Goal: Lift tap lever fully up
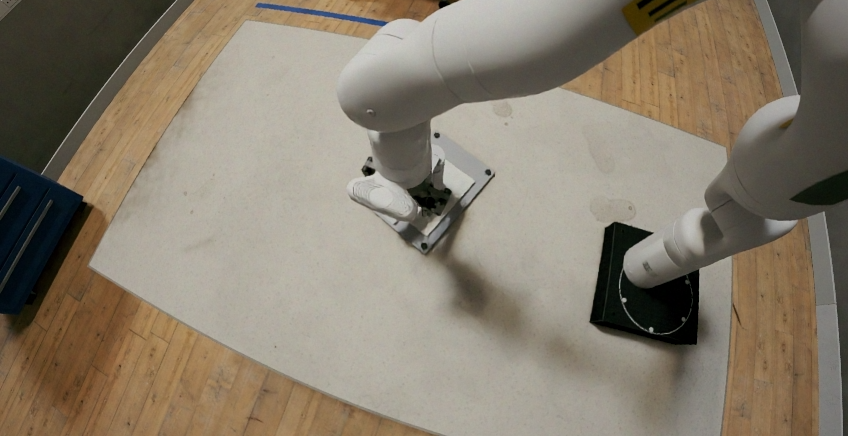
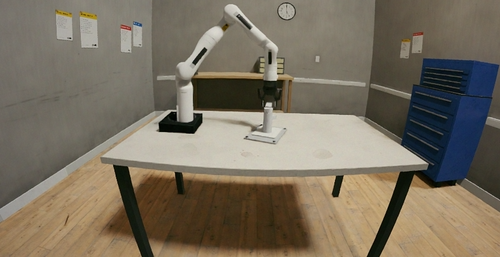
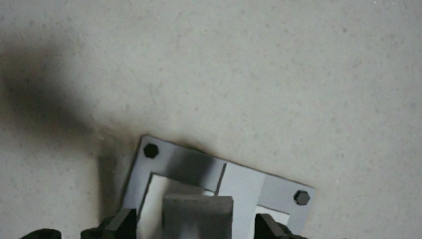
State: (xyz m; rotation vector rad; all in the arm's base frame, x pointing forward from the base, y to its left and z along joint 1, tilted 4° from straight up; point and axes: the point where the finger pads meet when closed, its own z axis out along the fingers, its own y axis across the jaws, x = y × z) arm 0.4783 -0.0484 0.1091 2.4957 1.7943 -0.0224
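Note:
The white tap [image 2: 267, 119] stands on a grey bolted base plate [image 2: 265, 138] in the middle of the table. Its lever [image 2: 268, 106] points nearly straight up. My gripper [image 2: 269, 99] hangs straight down over the tap, with the lever's top between its fingers. In the wrist view the lever's grey end [image 3: 197, 215] sits between my two dark fingertips, with a gap on each side, and the base plate [image 3: 216, 181] lies below. The gripper is open. In the overhead view my forearm hides most of the tap and the gripper [image 1: 431, 196].
My arm's black base [image 1: 645, 292] is bolted to the table to the left of the tap. A blue tool cabinet [image 2: 450, 117] stands on the floor beyond the table's right end. A wooden bench [image 2: 242, 88] stands at the back wall.

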